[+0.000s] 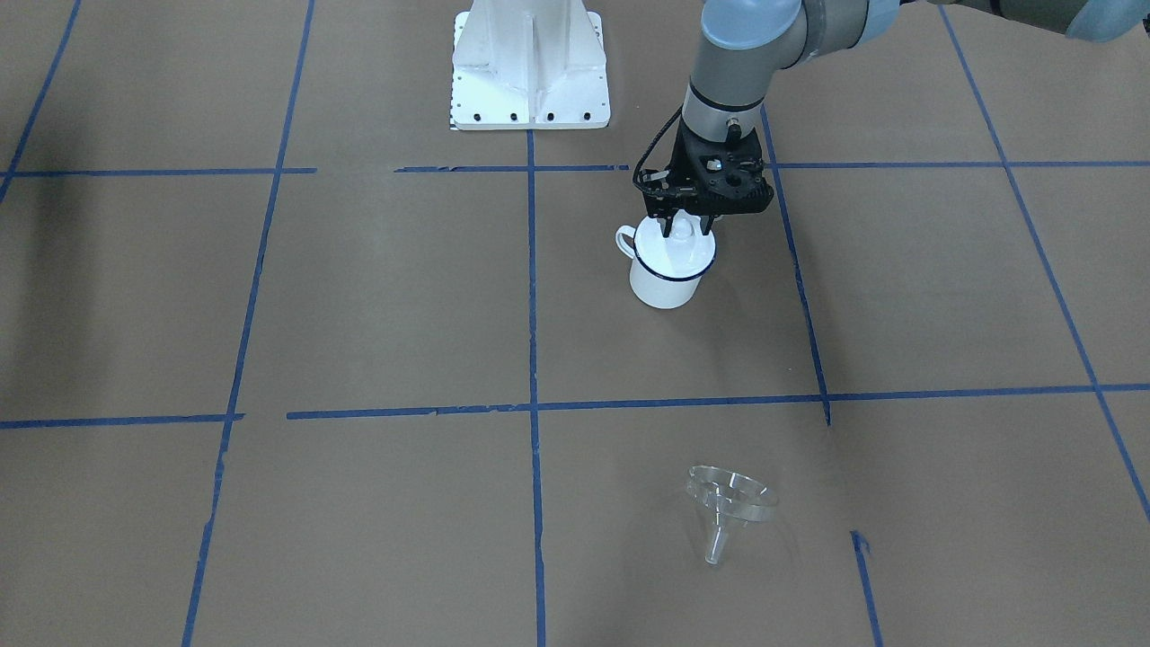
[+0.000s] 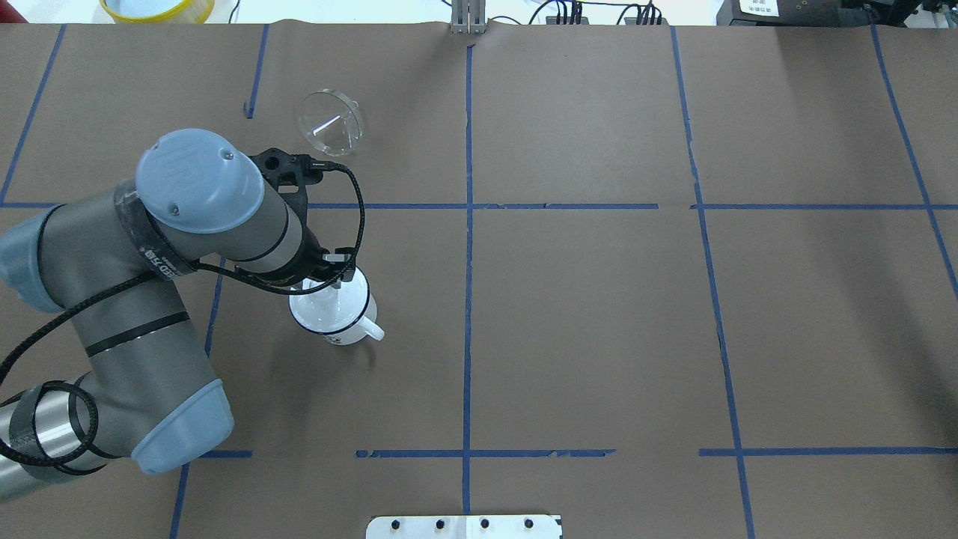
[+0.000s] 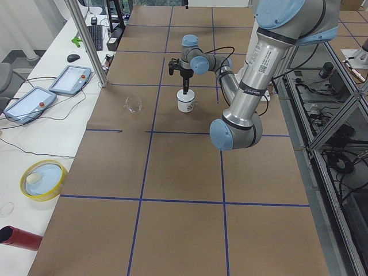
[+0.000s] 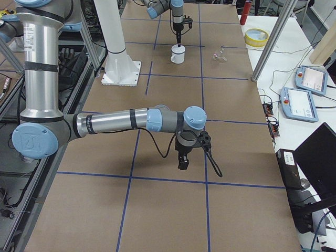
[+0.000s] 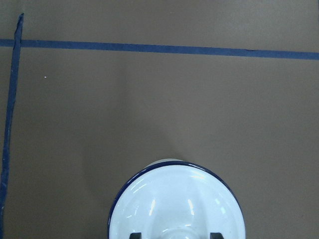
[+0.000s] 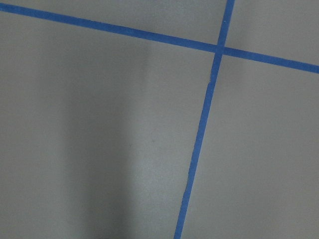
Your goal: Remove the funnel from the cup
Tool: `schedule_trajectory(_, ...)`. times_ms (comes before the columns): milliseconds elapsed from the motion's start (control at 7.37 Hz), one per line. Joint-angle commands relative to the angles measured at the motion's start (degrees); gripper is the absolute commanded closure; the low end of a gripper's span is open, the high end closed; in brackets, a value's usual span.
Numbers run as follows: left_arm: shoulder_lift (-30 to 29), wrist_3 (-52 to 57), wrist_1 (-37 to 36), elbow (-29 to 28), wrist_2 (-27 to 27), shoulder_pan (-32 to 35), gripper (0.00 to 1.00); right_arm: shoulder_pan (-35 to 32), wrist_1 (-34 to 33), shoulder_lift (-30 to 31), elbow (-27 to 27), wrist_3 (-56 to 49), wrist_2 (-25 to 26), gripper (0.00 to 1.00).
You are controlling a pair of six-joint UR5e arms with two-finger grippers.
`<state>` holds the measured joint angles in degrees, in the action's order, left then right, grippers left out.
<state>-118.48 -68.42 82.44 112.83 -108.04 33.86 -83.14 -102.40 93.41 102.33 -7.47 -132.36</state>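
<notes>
The clear funnel [image 1: 728, 499] lies on its side on the brown table, well apart from the cup; it also shows in the overhead view [image 2: 331, 122]. The cup [image 1: 663, 283], a white mug with a dark blue rim, stands upright [image 2: 340, 329] with a round white knobbed lid [image 5: 177, 199] on top. My left gripper [image 1: 687, 226] hangs straight over the mug, fingers open on either side of the lid's knob with small gaps. My right gripper [image 4: 182, 157] hovers over bare table far from both; I cannot tell if it is open or shut.
The robot's white base plate [image 1: 530, 72] stands behind the mug. A yellow bowl [image 2: 157, 7] sits off the table's far left corner. Control tablets [image 3: 69, 80] and a red cylinder [image 3: 20, 237] lie on the side bench. Blue tape lines grid the table.
</notes>
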Motion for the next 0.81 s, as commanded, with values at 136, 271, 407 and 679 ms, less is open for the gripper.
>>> schedule_trajectory(136,2.26,8.24,0.87,4.3,-0.15,2.16,0.0,0.0,0.0,0.01,-0.02,0.0,0.0,0.0)
schedule_trajectory(271,6.9,16.57,3.49,5.81,-1.63,7.66,0.0,0.0,0.0,0.01,-0.02,0.0,0.0,0.0)
schedule_trajectory(407,11.73,26.31,6.91,5.39,-6.08,13.72,0.0,0.0,0.0,0.01,-0.02,0.0,0.0,0.0)
schedule_trajectory(679,20.27,49.43,10.1,3.12,-14.71,28.74,0.0,0.0,0.0,0.01,-0.02,0.0,0.0,0.0)
